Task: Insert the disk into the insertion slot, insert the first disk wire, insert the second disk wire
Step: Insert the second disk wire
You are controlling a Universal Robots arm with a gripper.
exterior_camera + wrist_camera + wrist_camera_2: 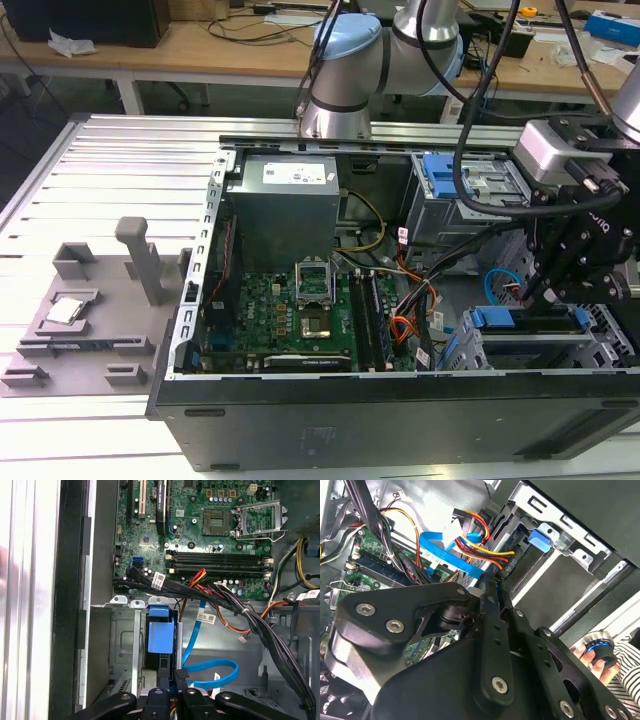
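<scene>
Ribbed metal bench, with what sits straight on it

Under my arm runs a silver slatted bench (120, 160), and the open black computer case (400, 420) lies flat on it, directly below my hand. Well away from my hand, past the far side of the case, a grey plastic fixture tray (70, 330) rests on the same slats, touching the case wall; an upright grey post (140, 255) stands on it and a small square chip (65, 310) lies in one pocket.

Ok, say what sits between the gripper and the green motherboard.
In the first wrist view, a bright blue plastic block and a black cable bundle lie between the gripper and the green motherboard.
</scene>
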